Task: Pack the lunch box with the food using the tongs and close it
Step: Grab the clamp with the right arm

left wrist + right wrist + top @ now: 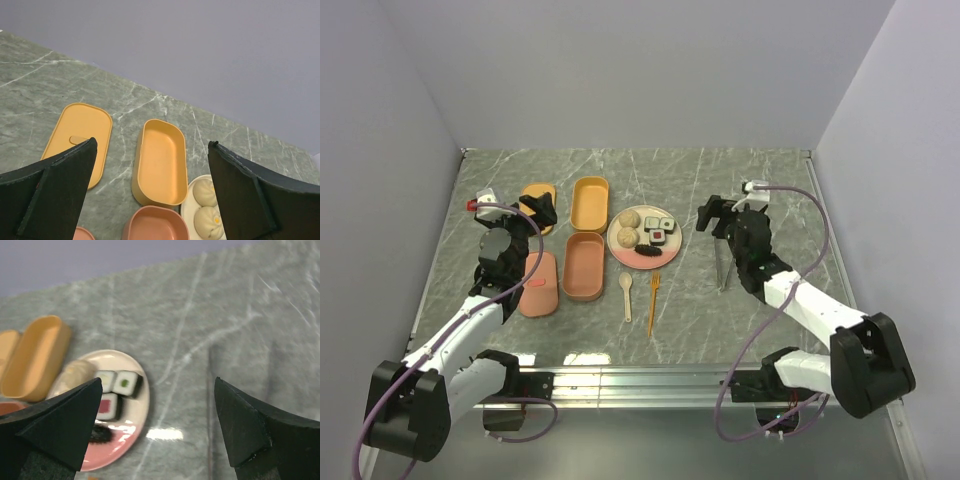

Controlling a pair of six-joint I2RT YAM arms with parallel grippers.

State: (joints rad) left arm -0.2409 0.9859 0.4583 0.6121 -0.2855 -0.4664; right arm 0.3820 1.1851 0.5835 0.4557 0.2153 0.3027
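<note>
Both grippers gape fully, holding nothing. Just under the right gripper (157, 382), on the table, lie the long thin grey metal tongs (722, 264) (only a blur from the wrist). Left of it sits the round cream-and-pink plate (144, 407) with white dark-wrapped sushi rolls (125, 384). Ahead of the left gripper (152, 142) lies the orange oblong lunch box tray (160, 160), with two beige round buns (205, 192) to its right.

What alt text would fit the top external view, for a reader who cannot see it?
Two robot arms hold open hands over a grey marble table: the left hand above an orange lid, the right hand near thin grey tongs. Between them lie an orange tray, a pink tray, a pink lid, a plate of toy food, a spoon and a fork.
</note>
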